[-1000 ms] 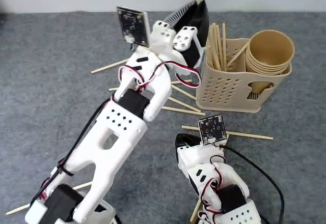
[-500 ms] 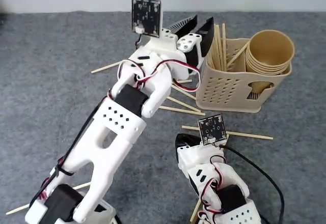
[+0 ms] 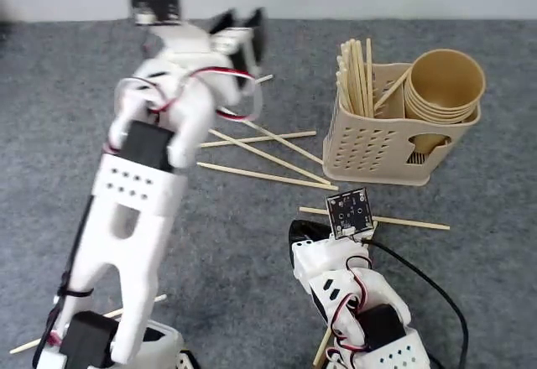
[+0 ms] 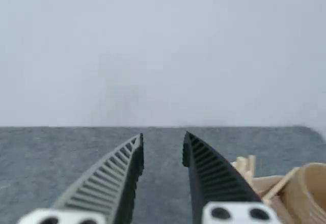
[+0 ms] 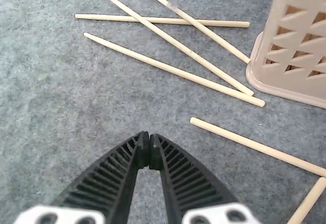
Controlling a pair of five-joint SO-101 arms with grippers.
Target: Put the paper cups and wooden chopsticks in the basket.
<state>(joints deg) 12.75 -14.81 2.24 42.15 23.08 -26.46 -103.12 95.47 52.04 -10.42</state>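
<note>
Grey worktop (image 3: 50,134) below us, and the left arm (image 3: 134,193) stands tall over it, well apart from the basket (image 3: 394,147). We see the paper cups (image 3: 445,84) stacked inside that basket, with a bundle of chopsticks (image 3: 357,67) upright in the compartment next to them, so we judge the cups done and the sticks the job left. The left hand (image 4: 163,135) is spread and empty, held high with the basket off to its side. The right hand (image 5: 148,145) is pressed together, holding nothing, low over the worktop near the basket's front. The loose chopsticks (image 3: 264,176) lie just beside the basket toward the left arm, several crossing each other, and two sticks lie with the end of one meeting the other in front of the basket. We would take an uncrossed stick first, straddle it crosswise near its middle so it lifts level, close firmly, then tip it upright over the bundle's compartment before letting go.
</note>
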